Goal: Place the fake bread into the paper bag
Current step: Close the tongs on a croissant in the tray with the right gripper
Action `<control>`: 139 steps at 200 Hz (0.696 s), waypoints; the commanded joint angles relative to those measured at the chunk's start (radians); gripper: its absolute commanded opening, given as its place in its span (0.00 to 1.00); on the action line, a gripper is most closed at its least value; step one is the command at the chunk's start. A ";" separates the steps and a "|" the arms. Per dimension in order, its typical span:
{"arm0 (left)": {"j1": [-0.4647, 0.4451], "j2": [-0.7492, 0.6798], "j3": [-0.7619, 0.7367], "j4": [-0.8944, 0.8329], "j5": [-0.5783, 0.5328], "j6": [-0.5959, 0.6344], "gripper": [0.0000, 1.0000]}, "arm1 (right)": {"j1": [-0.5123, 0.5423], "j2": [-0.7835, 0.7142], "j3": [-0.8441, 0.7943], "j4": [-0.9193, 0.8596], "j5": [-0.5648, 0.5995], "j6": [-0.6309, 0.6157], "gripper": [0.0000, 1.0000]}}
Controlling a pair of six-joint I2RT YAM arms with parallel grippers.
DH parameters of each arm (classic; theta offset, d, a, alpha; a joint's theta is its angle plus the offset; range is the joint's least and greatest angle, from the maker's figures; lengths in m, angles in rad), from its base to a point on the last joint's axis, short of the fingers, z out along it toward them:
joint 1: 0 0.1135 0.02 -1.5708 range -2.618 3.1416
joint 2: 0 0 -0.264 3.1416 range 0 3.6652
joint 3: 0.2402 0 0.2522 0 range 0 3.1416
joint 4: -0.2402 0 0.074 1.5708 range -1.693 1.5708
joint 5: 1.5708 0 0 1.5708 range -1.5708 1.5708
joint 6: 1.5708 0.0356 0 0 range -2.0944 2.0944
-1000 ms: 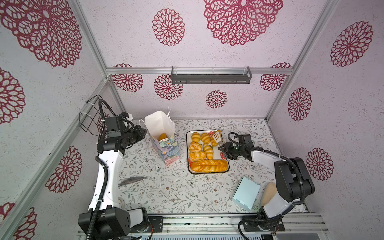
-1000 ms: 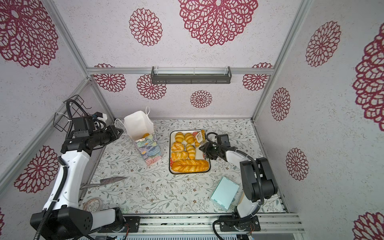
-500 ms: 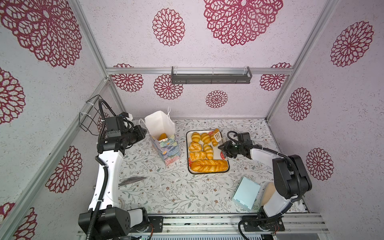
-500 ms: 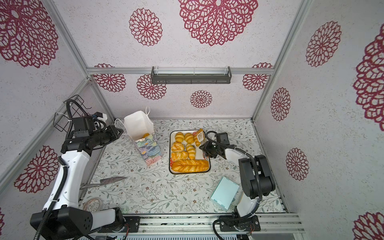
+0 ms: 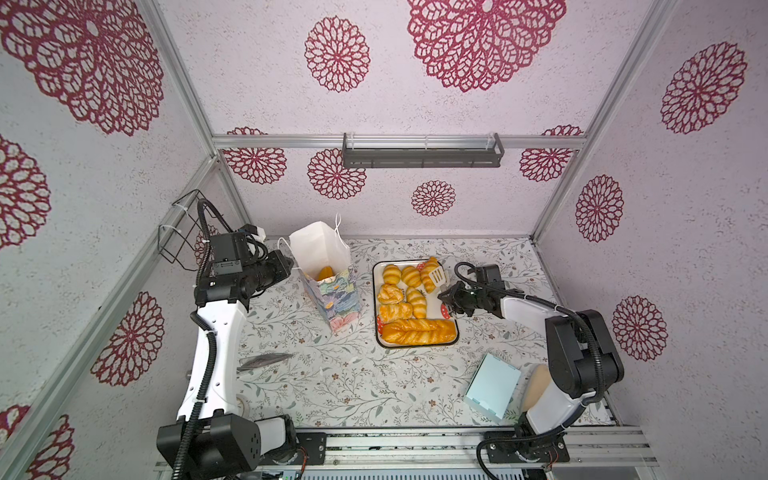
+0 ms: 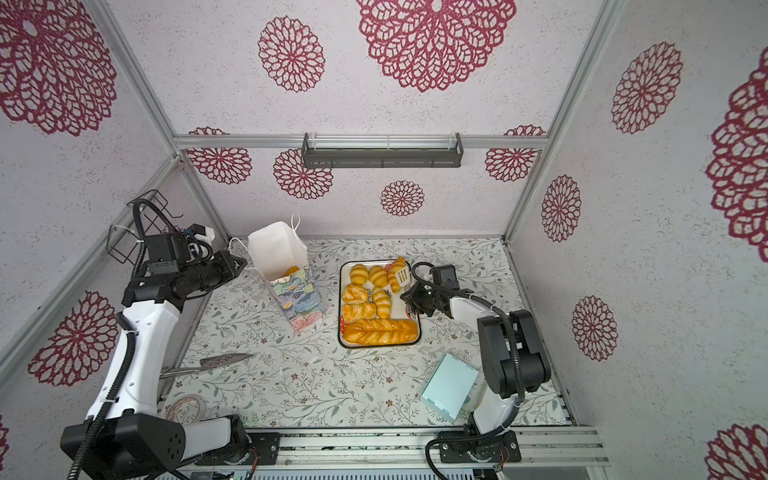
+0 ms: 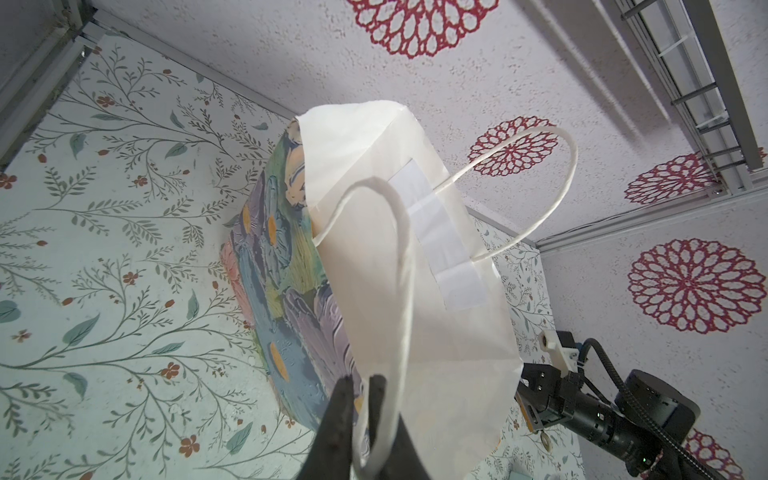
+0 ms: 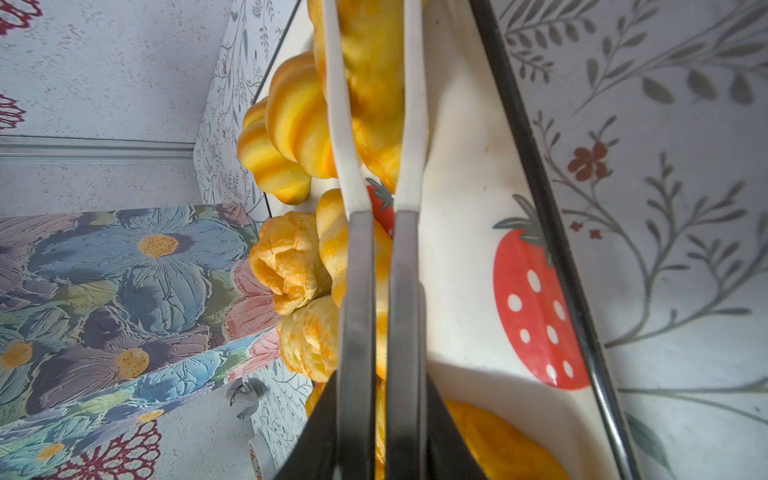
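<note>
Floral tabletop (image 5: 353, 382) bears strawberry tray (image 8: 465, 257) of fake bread (image 5: 417, 331).

No legible txt, labels, nos. in view.

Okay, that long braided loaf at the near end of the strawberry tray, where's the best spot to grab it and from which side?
Take the braided loaf across its narrow width, near the middle, coming straight down from above. It lies flat and crosswise along the near rim of the tray, with small rolls crowding its far side, so a sideways approach looks blocked.
</note>
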 commanded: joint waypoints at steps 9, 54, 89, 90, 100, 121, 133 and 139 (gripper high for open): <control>-0.006 0.007 0.017 0.003 -0.003 0.006 0.13 | -0.004 -0.096 -0.004 0.010 0.001 -0.034 0.22; -0.006 0.007 0.016 0.002 -0.003 0.005 0.13 | -0.004 -0.169 -0.047 0.002 0.004 -0.037 0.22; -0.005 0.005 0.020 0.001 -0.001 0.005 0.13 | -0.004 -0.213 -0.070 -0.004 0.005 -0.040 0.22; -0.005 0.005 0.020 0.001 -0.001 0.005 0.13 | -0.004 -0.213 -0.072 -0.004 0.004 -0.040 0.22; -0.005 0.004 0.019 0.000 0.000 0.004 0.13 | -0.004 -0.225 -0.075 -0.005 0.000 -0.040 0.22; -0.005 0.001 0.018 -0.002 0.000 0.004 0.13 | -0.004 -0.248 -0.078 -0.010 -0.004 -0.041 0.22; -0.006 -0.001 0.019 -0.001 0.000 0.004 0.13 | -0.004 -0.261 -0.078 -0.012 -0.007 -0.043 0.22; -0.006 -0.001 0.019 -0.003 0.001 0.004 0.13 | -0.004 -0.268 -0.077 -0.013 -0.010 -0.042 0.22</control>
